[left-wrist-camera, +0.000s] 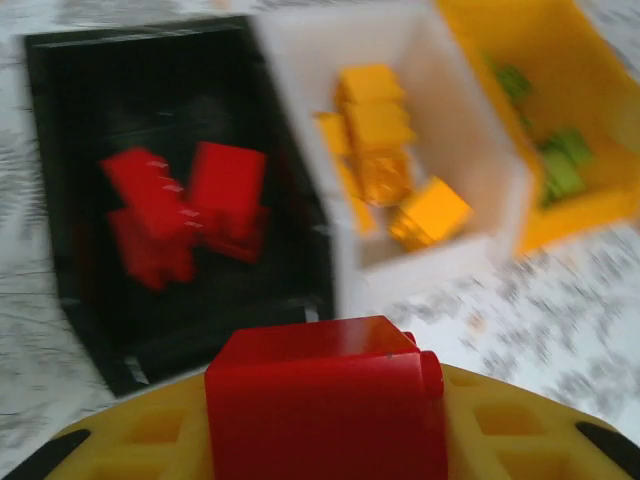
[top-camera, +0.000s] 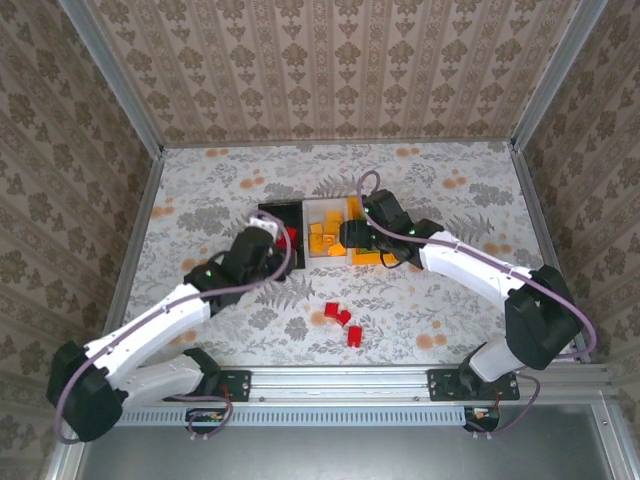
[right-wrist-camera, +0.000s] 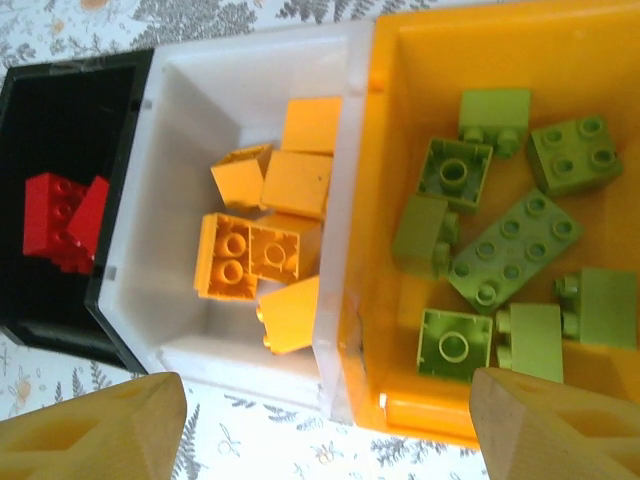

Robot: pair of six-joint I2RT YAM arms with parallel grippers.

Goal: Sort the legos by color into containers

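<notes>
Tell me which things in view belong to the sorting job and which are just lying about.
Job: held red brick; three loose red bricks; black bin; white bin; orange bin; sorted red bricks; yellow bricks; green bricks.
Just surroundings: floral table cover; aluminium rail.

A counter point(top-camera: 200, 190) is lying under a pale covering that is showing grey leaf sprays and small orange blossoms. Three papered walls are closing it in: the back wall point(top-camera: 340, 60), the left wall point(top-camera: 50, 150) and the right wall point(top-camera: 600, 110). All are wearing beige paper with brown damask motifs running in stripes. A silver metal post point(top-camera: 110, 70) is slanting up at the back left corner, and a second post point(top-camera: 558, 70) at the back right. A slotted metal rail point(top-camera: 340, 380) is running along the near edge, with a plain grey surface point(top-camera: 350, 445) lying below it. Soft, even light is falling over everything, casting only faint shadows.
</notes>
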